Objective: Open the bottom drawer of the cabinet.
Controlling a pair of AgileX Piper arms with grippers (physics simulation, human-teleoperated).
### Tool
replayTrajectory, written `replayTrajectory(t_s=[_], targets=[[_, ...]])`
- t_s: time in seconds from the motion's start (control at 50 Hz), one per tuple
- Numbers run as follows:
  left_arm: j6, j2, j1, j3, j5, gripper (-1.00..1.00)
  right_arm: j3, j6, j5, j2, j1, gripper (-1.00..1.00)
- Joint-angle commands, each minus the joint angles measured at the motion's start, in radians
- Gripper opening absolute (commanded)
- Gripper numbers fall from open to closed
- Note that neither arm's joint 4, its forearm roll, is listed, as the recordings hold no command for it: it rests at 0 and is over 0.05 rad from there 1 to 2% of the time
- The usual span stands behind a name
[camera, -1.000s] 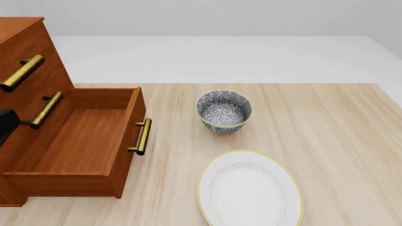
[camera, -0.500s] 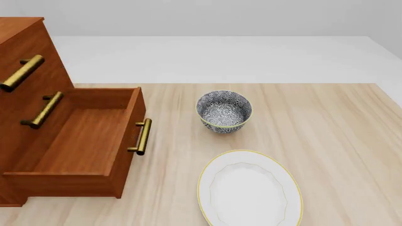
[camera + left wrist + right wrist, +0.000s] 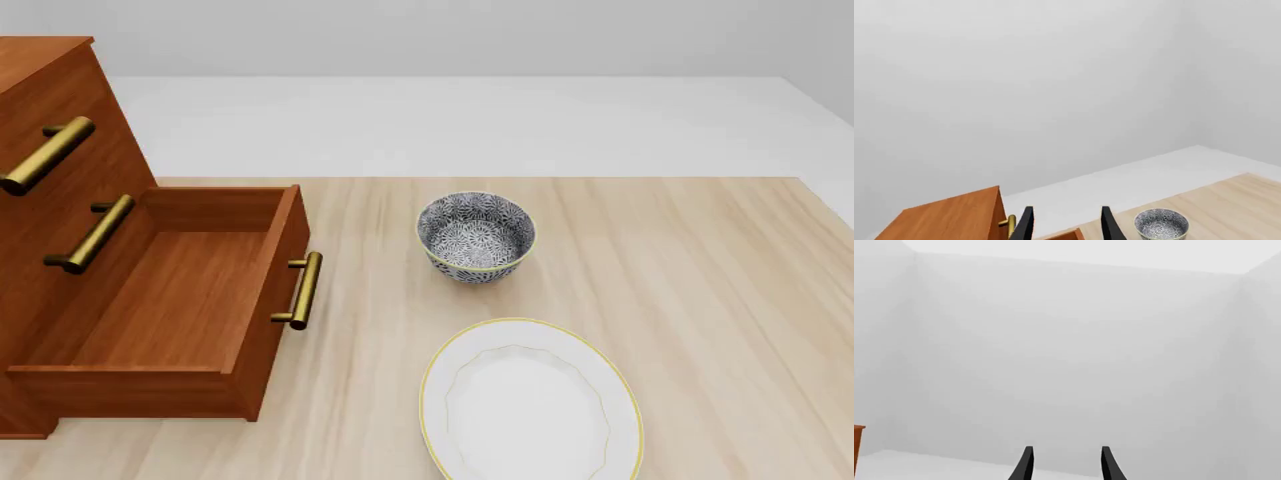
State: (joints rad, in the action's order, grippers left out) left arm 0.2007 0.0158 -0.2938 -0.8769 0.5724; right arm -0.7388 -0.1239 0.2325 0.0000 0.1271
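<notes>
The cabinet (image 3: 94,165) stands at the table's left edge in the front view. Its bottom drawer (image 3: 174,300) is pulled far out, its inside bare, and its brass handle (image 3: 304,290) faces the bowl. The two upper drawers are closed. Neither gripper shows in the front view. In the left wrist view my left gripper (image 3: 1066,227) is open with nothing between its fingers, raised above the cabinet (image 3: 954,220). My right gripper (image 3: 1066,466) is open too, facing a blank wall, with a sliver of the cabinet (image 3: 857,445) at the frame's edge.
A patterned bowl (image 3: 477,236) sits mid-table to the right of the drawer, and shows in the left wrist view as the bowl (image 3: 1161,224). A white plate with a yellow rim (image 3: 530,400) lies near the front edge. The table's far edge (image 3: 534,179) meets a grey floor.
A black part of the left arm at the front view's left edge one second ago has left that view. The drawer, bowl and plate have not moved.
</notes>
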Motion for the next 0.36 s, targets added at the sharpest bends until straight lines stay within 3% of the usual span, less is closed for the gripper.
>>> replayTrajectory(t_s=[0.02, 0.36], targets=[[0.01, -0.016, 0.028, -0.051, -0.003, 1.0, -0.043, -0.006, -0.016, 0.0, -0.01, 1.0], [0.005, -0.016, 0.083, -0.106, -0.017, 1.0, -0.076, -0.04, -0.05, 0.0, -0.007, 1.0]])
